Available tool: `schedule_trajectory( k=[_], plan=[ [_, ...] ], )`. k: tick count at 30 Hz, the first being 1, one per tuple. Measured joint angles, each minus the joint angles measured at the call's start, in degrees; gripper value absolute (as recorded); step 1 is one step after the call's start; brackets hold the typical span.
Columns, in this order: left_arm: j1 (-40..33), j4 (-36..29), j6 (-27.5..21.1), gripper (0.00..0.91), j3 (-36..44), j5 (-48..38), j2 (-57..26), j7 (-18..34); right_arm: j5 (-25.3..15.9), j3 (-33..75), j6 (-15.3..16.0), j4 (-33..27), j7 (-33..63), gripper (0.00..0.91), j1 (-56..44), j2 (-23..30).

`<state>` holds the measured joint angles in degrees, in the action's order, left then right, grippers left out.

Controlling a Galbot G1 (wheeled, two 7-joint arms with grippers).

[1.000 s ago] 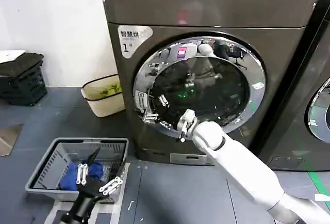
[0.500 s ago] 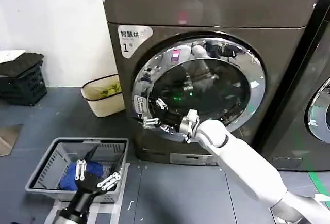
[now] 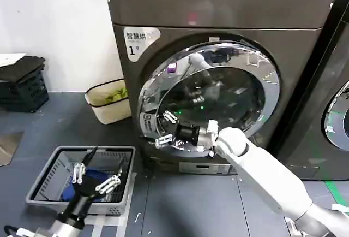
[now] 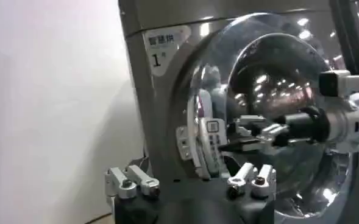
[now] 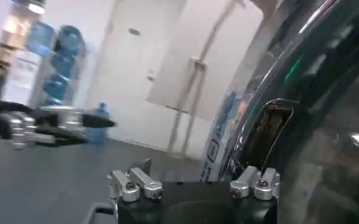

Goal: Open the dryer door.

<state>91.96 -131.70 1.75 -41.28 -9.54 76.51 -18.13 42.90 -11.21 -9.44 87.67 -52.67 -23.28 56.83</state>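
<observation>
The dryer door (image 3: 150,90), a round porthole with a wide chrome rim and dark glass, stands ajar, its left edge swung out from the dark grey dryer (image 3: 218,7). My right gripper (image 3: 166,130) is open at the door's lower left rim, one finger in front of the glass and one by the chrome edge. In the right wrist view the open right gripper (image 5: 194,182) has the door (image 5: 325,122) rising beside one finger. My left gripper (image 3: 92,176) hangs open, low over the basket, holding nothing. The left wrist view shows the left gripper (image 4: 191,182) facing the door (image 4: 277,91).
A grey wire basket (image 3: 54,154) with blue cloth sits on the floor at the front left. A beige bin (image 3: 109,106) stands beside the dryer, a black crate (image 3: 22,84) farther left. A darker neighbouring machine (image 3: 335,84) adjoins on the right.
The door's left edge has swung outward. My right gripper has travelled slightly right and toward me with the lower rim. The left gripper has drifted left over the basket.
</observation>
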Motion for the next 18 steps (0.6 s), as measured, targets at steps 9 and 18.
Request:
schedule_trajectory(
  k=[9, 18],
  plan=[
    [-2.8, 1.4, -2.0, 0.907, -2.1, -4.4, -3.4, 0.0, 4.4, 1.6, 1.4, 2.6, -10.1, 0.907, -1.3, -3.5],
    [-7.4, 4.1, -5.0, 0.907, -2.7, -10.0, -8.0, 0.9, 6.8, 3.4, 1.7, 5.8, -16.5, 0.907, -2.9, -7.2]
  ],
)
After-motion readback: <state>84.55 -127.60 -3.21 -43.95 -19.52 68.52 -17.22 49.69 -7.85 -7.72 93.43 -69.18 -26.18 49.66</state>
